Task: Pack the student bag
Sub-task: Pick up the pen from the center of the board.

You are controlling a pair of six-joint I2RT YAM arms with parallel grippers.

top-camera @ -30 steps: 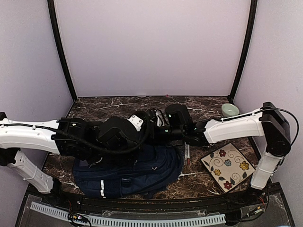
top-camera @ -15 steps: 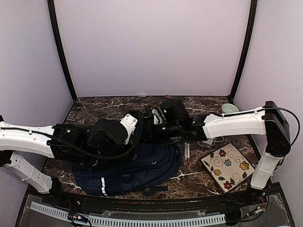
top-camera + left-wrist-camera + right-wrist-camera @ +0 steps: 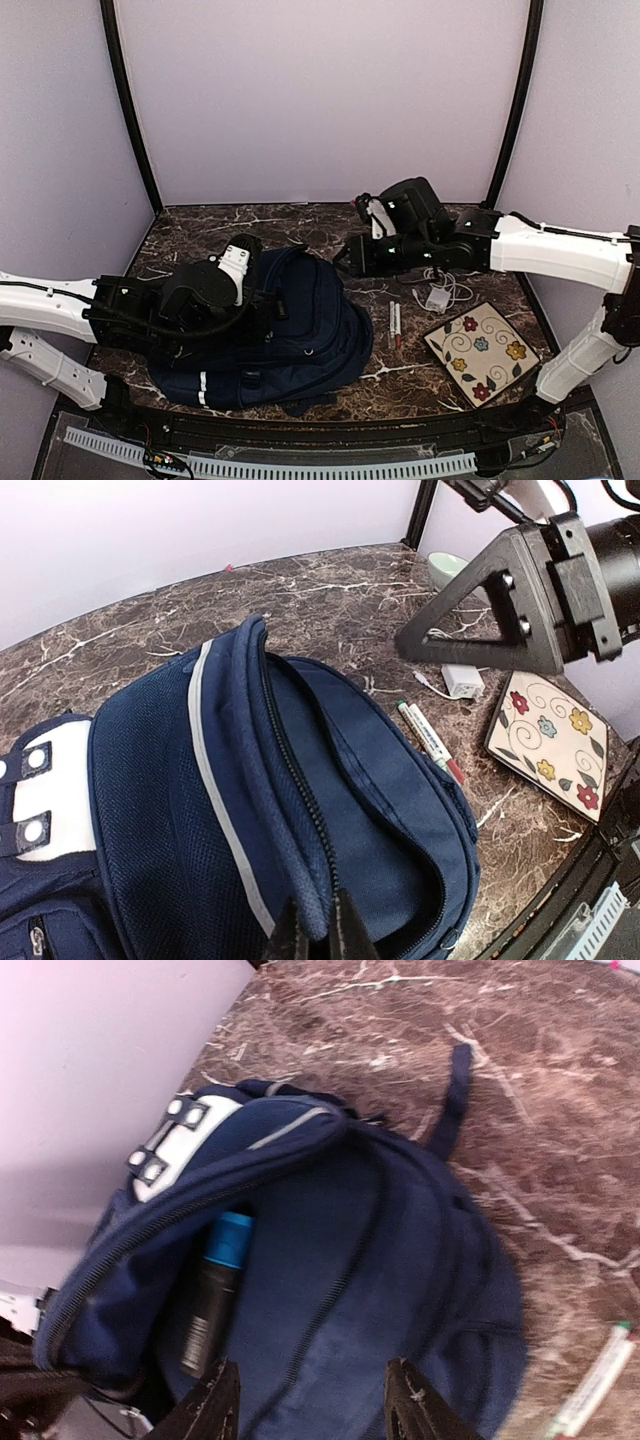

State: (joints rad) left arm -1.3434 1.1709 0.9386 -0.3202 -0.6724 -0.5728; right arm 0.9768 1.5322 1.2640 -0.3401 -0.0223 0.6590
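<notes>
Our left gripper (image 3: 318, 932) is pinched together on the open zip rim of the student bag (image 3: 300, 335), which lies left of centre on the table (image 3: 190, 235), a blue-capped bottle (image 3: 214, 1295) inside. Right of it we see two pens (image 3: 396, 325), a white charger (image 3: 437, 299) and a flowered tile (image 3: 482, 352); our right gripper (image 3: 312, 1400) hangs above, fingers apart

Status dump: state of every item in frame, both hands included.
student bag: lying on the table, main compartment unzipped and gaping.
bottle: inside the open compartment, blue cap on.
pens: two, side by side on the table beside the bag.
charger: on the table, cable loose.
floral tile: flat on the table.
bowl: upright at the far corner.
left hand: shut on the bag's opening rim.
right hand: open, empty, clear of the bag.
</notes>
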